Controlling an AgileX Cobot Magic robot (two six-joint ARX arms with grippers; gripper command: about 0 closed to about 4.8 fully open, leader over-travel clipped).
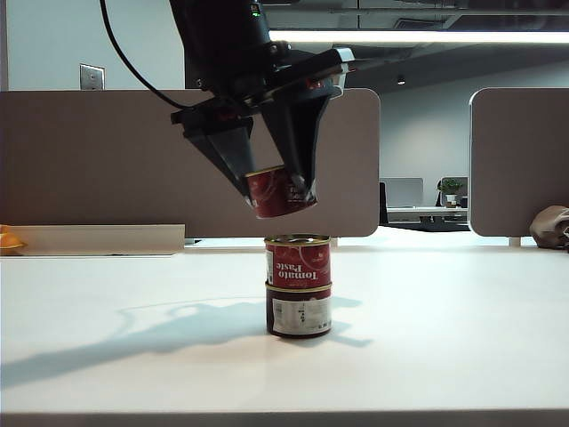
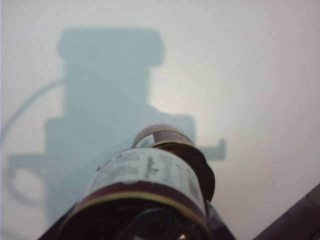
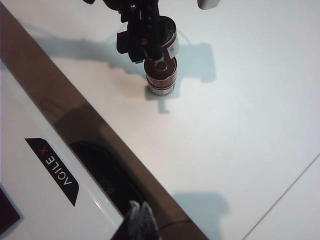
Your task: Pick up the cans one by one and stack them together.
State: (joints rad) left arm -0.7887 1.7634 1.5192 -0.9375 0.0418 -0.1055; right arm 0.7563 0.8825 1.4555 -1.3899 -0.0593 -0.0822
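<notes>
White table (image 1: 107,356), beige partitions (image 1: 89,160)

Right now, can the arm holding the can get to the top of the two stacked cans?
Probably yes. The left gripper holds the third can, tilted, just above the two-can stack. Nothing sits between them, and the right gripper is shut, well off to the side.

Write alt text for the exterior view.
The left gripper holds a tilted tomato paste can in the air just above a stack of two cans on a white table. Grey partition panels stand behind.
</notes>
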